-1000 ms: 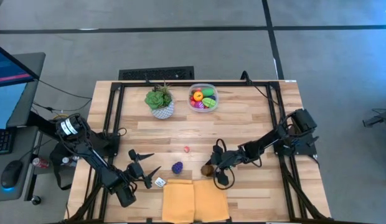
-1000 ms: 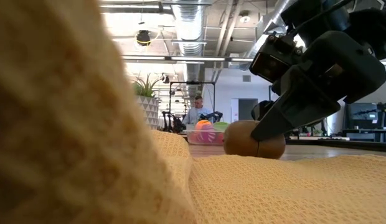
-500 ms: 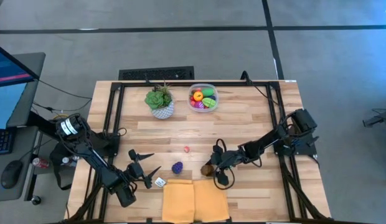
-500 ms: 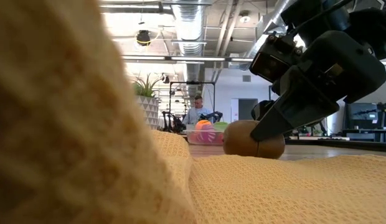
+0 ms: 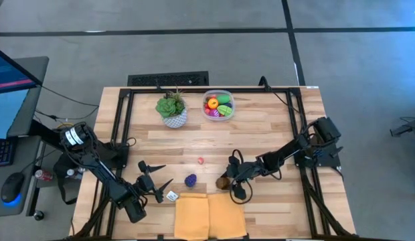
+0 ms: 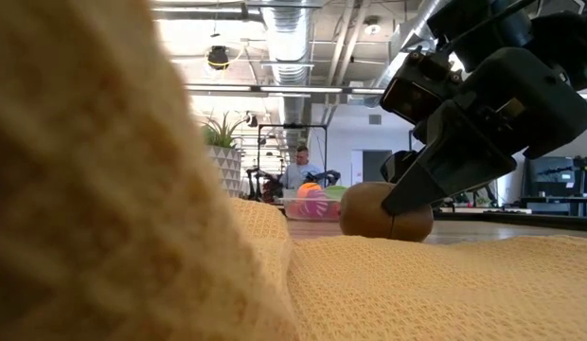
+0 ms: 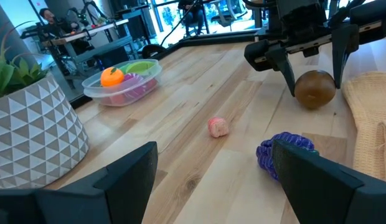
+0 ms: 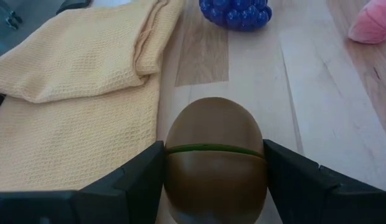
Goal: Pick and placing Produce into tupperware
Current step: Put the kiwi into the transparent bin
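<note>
Right gripper (image 5: 225, 183) has its fingers pinching the brown kiwi (image 8: 215, 158) at the near edge beside the yellow towel (image 5: 209, 216). I'd lift straight, then carry far to the tupperware (image 5: 219, 105).

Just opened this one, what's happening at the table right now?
The right gripper has its fingers on either side of a brown egg-shaped toy fruit that sits on the wooden table beside a folded yellow cloth. The left gripper waits open near the front edge. A purple toy grape cluster and a small pink piece lie loose; the clear plastic tupperware at the back already holds several pieces.
</note>
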